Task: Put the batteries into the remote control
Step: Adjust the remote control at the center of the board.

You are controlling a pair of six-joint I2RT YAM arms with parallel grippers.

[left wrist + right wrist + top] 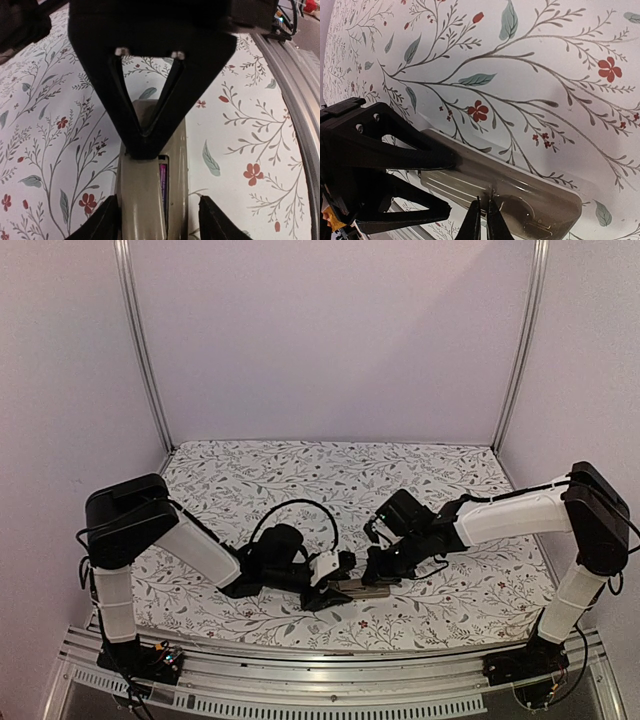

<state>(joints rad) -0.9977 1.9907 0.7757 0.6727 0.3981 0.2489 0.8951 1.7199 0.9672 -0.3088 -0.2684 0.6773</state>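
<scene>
The remote control (362, 588) lies grey-tan back up on the floral cloth near the front edge. In the left wrist view a narrow slit beside its cover (135, 195) shows one purple battery (163, 182). My left gripper (159, 202) is open and straddles the remote's end: its left finger (107, 220) touches the edge, while the right finger (215, 220) stands slightly clear. My right gripper (482, 212) is shut, its thin tips resting on the remote's back (535, 195) at the edge of the cover (452, 182). From above, both grippers (322, 593) (383, 575) meet over the remote.
The floral cloth (330, 475) covers the table. An aluminium rail (300, 680) runs along the near edge, close beside the remote, and shows in the left wrist view (295, 100). Frame posts (140, 340) (520, 340) stand at the back corners. A black cable (300, 508) loops over the left arm.
</scene>
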